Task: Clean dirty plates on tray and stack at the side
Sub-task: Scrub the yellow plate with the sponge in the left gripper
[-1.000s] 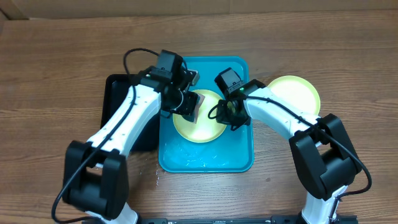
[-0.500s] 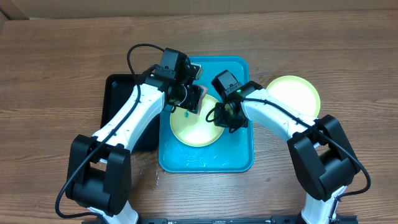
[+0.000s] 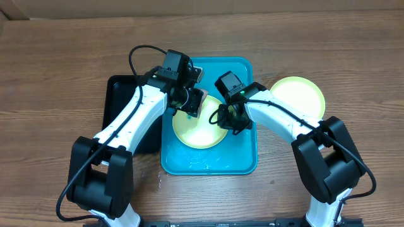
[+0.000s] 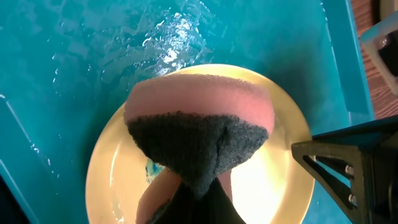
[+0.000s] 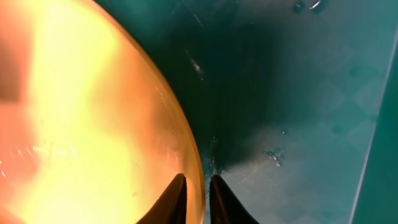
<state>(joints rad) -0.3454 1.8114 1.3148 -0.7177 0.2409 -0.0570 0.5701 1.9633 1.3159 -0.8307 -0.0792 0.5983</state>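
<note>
A pale yellow-green plate (image 3: 201, 129) lies in the wet turquoise tray (image 3: 243, 161); it also shows in the left wrist view (image 4: 273, 186) and the right wrist view (image 5: 74, 124). My left gripper (image 3: 192, 101) is shut on a pink sponge with a dark scouring face (image 4: 199, 124), held over the plate's far edge. My right gripper (image 5: 197, 186) is slightly open at the plate's right rim, one finger on each side; it also shows in the overhead view (image 3: 228, 120). A second pale yellow-green plate (image 3: 298, 94) lies on the table right of the tray. The light blue plate is out of view.
A black rectangular tray (image 3: 120, 94) lies left of the turquoise tray, partly under my left arm. Water pools on the turquoise tray's floor (image 3: 205, 162). The tray's raised rim (image 5: 380, 143) runs close to the right of my right gripper.
My left gripper with the sponge moved only slightly, near the plate's far edge. The right gripper and the plate shifted slightly left, then held still.
</note>
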